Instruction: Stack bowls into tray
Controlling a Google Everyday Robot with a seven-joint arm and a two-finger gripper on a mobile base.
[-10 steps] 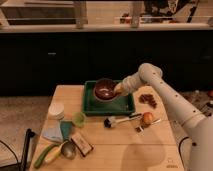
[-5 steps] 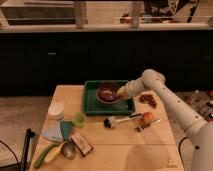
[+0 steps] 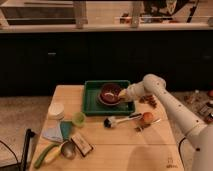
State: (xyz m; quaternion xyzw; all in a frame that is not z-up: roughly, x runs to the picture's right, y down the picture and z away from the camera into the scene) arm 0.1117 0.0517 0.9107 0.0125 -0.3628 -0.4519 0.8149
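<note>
One maroon bowl sits inside the green tray on the wooden surface. The gripper is at the bowl's right rim, low over the tray; whether it grips the rim or is open, I cannot tell.

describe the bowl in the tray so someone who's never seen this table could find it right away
On the wooden table, find the bright green tray near the far edge. Inside it sits the maroon bowl, with the gripper at its right rim. It is the only dark, glossy round dish in the tray; the small green cup stands outside it.
</note>
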